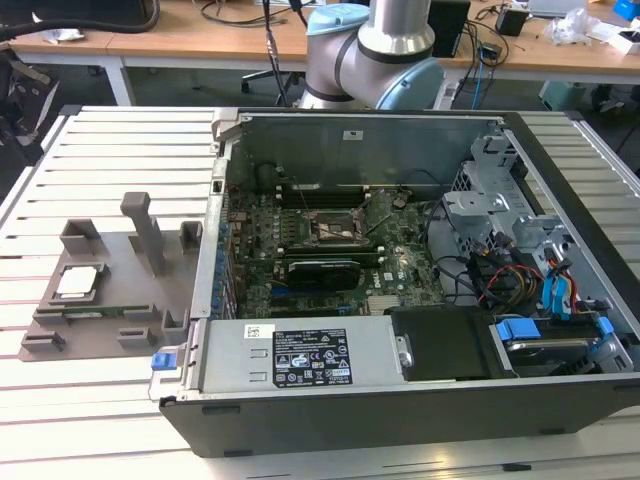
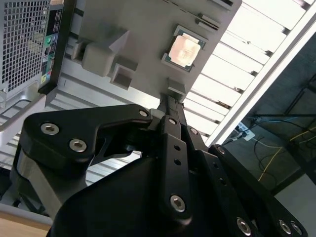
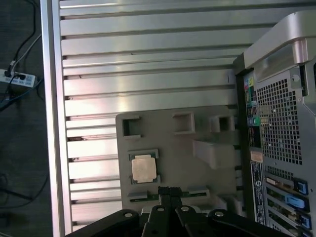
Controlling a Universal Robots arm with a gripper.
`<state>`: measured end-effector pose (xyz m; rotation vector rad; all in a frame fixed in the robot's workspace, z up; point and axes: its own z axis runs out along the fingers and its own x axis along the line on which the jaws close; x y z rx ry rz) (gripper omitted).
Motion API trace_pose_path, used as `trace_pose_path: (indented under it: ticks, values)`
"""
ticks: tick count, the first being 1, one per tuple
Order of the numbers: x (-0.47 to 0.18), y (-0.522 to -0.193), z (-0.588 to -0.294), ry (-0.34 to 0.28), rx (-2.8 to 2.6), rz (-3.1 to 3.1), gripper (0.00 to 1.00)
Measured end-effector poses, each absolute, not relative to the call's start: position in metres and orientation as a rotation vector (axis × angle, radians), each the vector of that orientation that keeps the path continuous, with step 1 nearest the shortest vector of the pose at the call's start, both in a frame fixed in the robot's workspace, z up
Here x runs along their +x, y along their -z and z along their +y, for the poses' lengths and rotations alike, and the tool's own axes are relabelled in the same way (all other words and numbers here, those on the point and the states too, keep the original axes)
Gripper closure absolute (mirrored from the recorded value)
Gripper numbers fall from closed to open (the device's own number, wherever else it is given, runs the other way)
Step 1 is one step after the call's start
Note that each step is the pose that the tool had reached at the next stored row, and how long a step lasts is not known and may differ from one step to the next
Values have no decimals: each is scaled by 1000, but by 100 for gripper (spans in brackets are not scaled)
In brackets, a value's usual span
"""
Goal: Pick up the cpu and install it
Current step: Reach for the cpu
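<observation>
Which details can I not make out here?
Exterior view: pins inside the dark square socket frame, too small.
First wrist view: one edge of the grey plastic holder tray, hidden behind the black gripper.
Same view: underside of the small silver square cpu, facing that tray.

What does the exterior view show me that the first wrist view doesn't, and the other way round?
Exterior view: the inside of the open computer case with its circuit board, and the robot arm beyond it. First wrist view: the case's vented back panel, a power strip on the floor, and the robot's black hand. Both: the silver cpu lying in its grey tray on the slatted table, beside the case.
</observation>
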<state>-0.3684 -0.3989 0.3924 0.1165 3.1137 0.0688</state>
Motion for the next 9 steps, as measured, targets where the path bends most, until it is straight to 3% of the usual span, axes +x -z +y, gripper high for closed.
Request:
trace_pose_path:
  ticks: [9]
  values:
    - [-388,-392,-399,-69,116,3114,89]
